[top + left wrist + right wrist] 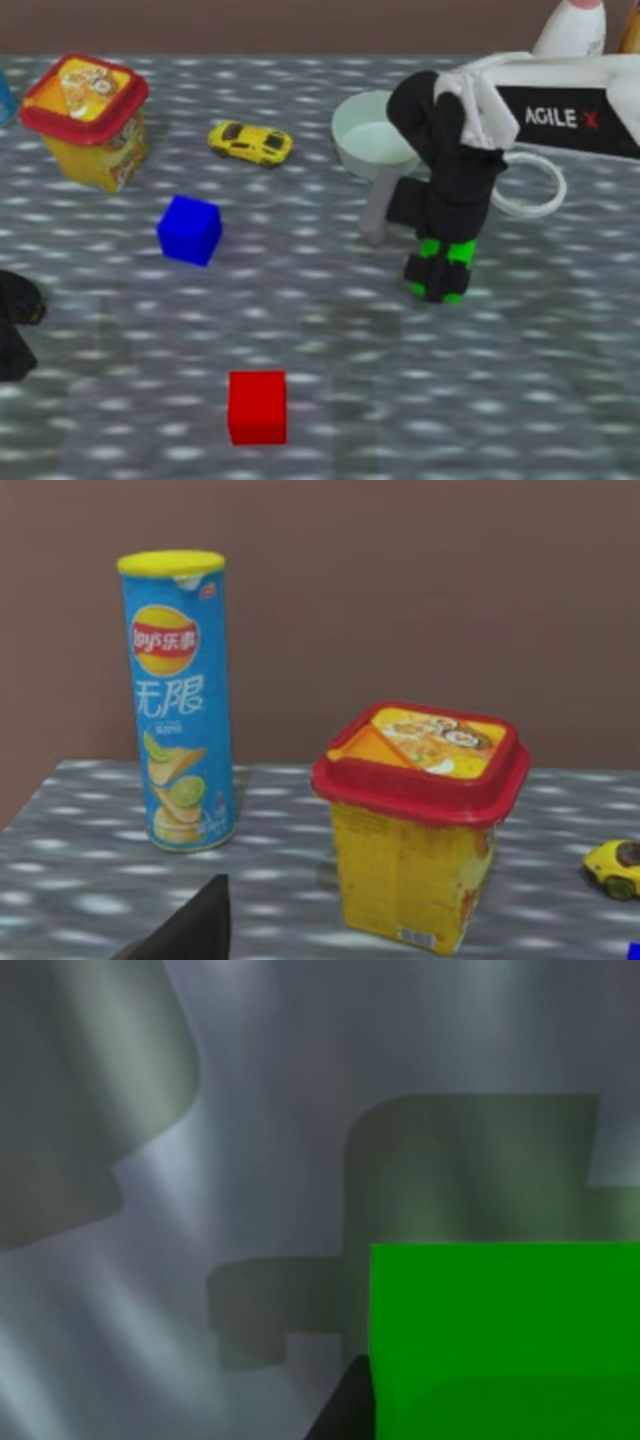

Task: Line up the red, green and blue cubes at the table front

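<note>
Right gripper [440, 270] clamped on green cube [443, 251], carried above mid-table toward front edge beside red cube [257, 406]; blue cube [189, 229] waiting; left arm parked at left edge.

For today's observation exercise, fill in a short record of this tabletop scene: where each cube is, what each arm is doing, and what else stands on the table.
red cube: alone at the table front, near the middle
blue cube: left of centre, farther back, free
green cube: right of centre, between the right gripper's fingers
right gripper: shut on the green cube
left gripper: parked at the left edge
other things: yellow tub with red lid, yellow toy car, pale bowl, blue crisp can
line-up: not yet formed
</note>
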`<state>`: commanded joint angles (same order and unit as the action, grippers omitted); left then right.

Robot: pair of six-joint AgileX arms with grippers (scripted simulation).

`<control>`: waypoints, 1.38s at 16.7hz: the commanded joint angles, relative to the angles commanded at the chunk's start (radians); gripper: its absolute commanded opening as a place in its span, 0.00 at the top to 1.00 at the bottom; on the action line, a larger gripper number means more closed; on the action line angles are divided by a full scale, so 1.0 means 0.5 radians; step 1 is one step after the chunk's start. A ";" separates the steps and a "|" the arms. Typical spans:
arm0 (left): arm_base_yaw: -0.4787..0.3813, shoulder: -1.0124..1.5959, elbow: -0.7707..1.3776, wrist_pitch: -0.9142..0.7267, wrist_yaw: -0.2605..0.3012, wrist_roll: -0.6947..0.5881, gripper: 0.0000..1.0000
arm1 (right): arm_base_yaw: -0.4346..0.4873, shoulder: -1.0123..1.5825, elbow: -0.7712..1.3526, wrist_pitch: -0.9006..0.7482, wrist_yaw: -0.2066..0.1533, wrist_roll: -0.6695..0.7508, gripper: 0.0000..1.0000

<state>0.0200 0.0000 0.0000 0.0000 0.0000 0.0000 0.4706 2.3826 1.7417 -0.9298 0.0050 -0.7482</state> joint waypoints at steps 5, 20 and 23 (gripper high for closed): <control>0.000 0.000 0.000 0.000 0.000 0.000 0.00 | -0.006 -0.003 0.001 -0.001 0.000 0.003 1.00; 0.000 0.000 0.000 0.000 0.000 0.000 0.00 | 0.033 -0.182 0.255 -0.442 -0.002 0.007 1.00; 0.000 0.000 0.000 0.000 0.000 0.000 0.00 | 0.209 -0.285 0.125 -0.414 0.000 0.053 1.00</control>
<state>0.0200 0.0000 0.0000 0.0000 0.0000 0.0000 0.5753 2.2401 1.8044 -1.1367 0.0048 -0.7219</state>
